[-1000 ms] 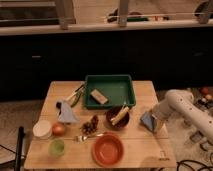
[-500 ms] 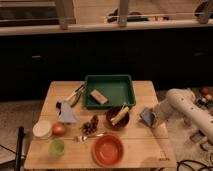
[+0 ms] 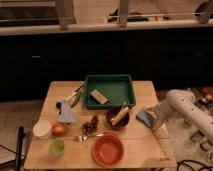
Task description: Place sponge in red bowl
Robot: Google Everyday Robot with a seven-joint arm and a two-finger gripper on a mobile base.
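Observation:
The blue-grey sponge (image 3: 144,117) is tilted at my gripper (image 3: 151,120) at the right edge of the wooden table, just right of the dark maroon bowl (image 3: 117,119). The gripper is partly open and closing at the sponge, slightly above the tabletop. My white arm (image 3: 187,107) reaches in from the right. The orange-red bowl (image 3: 108,150) sits at the front middle of the table, to the left of and nearer than the gripper, and has nothing in it.
A green tray (image 3: 116,82) at the back middle holds a tan block (image 3: 98,96). The maroon bowl holds a yellowish item. On the left are a blue-grey cloth (image 3: 66,114), an orange (image 3: 59,129), a white bowl (image 3: 42,129), a green cup (image 3: 56,147) and a fork (image 3: 87,136).
The gripper has opened wider at the sponge. Nothing else has moved.

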